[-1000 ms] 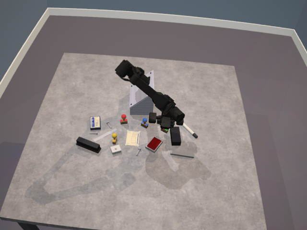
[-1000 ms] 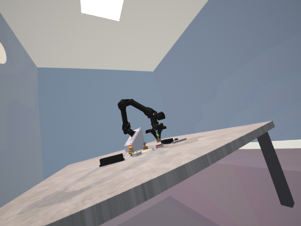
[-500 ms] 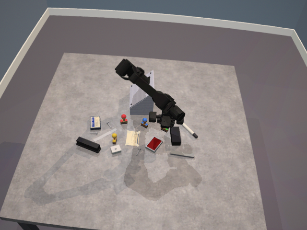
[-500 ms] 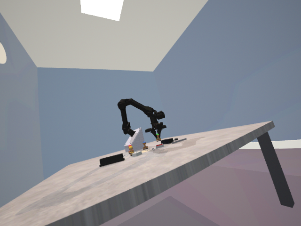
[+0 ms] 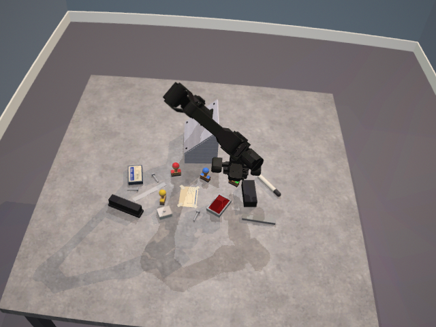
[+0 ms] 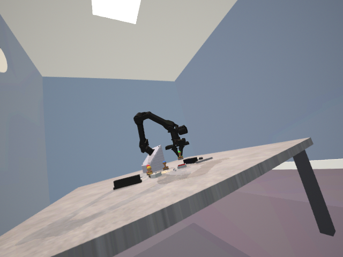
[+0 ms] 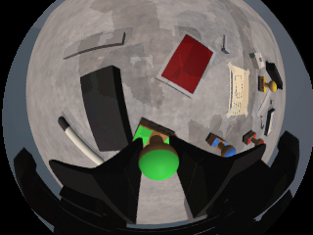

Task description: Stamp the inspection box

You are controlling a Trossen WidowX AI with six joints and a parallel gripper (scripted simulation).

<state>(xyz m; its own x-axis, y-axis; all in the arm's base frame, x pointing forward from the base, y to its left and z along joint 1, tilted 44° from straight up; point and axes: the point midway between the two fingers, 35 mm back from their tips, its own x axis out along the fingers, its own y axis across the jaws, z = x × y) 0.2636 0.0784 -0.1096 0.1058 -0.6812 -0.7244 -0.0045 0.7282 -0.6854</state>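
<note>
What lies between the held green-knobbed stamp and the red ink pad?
Only bare bench surface. The top view shows the tool shut on the green-knobbed stamp, with open grey bench between it and the ink pad; the black block sits off to the side.

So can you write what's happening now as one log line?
gripper: shut on green stamp | stamp: lifted off bench | ink pad: not reached

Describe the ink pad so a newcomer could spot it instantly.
Start at the black arm's gripper; the ink pad lies flat just in front of it, between the cream card and a black block. It is the only dark red square in a pale frame.
</note>
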